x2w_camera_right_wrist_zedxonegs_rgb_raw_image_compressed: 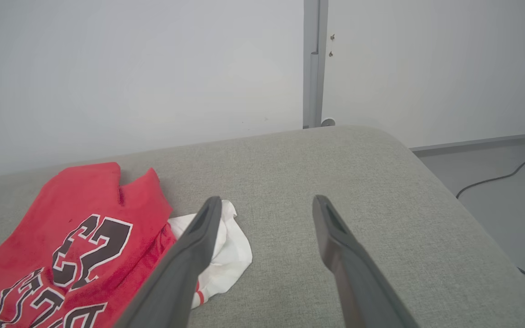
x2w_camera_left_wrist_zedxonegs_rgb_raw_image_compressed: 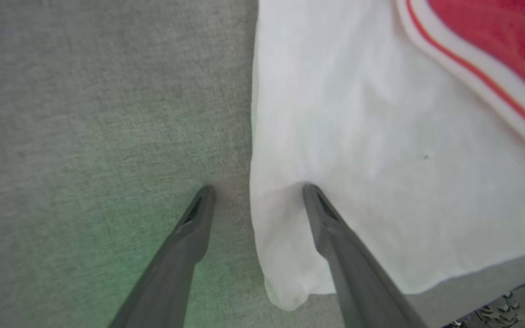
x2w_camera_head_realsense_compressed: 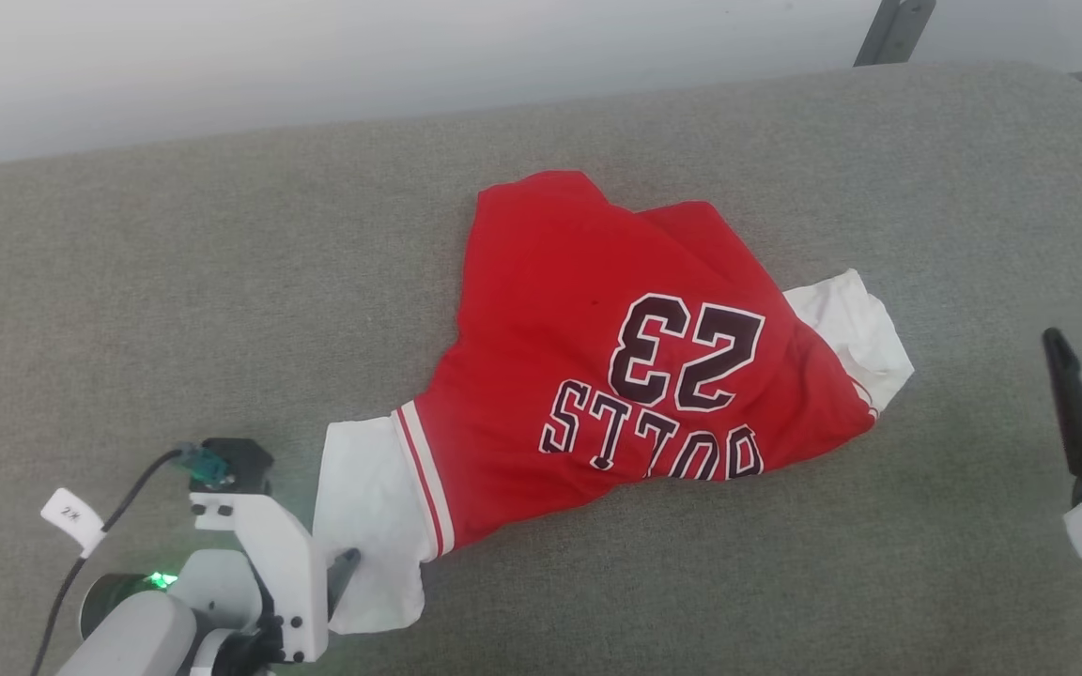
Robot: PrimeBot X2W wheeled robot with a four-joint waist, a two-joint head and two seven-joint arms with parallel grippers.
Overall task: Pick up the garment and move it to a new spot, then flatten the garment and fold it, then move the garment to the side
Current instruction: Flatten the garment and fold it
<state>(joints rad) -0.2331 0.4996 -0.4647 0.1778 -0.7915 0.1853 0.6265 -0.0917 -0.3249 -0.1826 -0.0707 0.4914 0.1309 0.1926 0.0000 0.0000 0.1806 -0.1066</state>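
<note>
A red jersey T-shirt with white short sleeves and a black, white-outlined "23" lies crumpled, print side up, near the middle of a grey woven fabric surface. The left gripper stands with its two dark fingers spread wide across the edge of the near white sleeve. One fingertip rests on the bare grey fabric and the other on the sleeve cloth, which is not pinched between them. The right gripper is also spread wide and holds nothing. It hangs over the grey surface, off to the side of the shirt's other white sleeve and apart from it.
</note>
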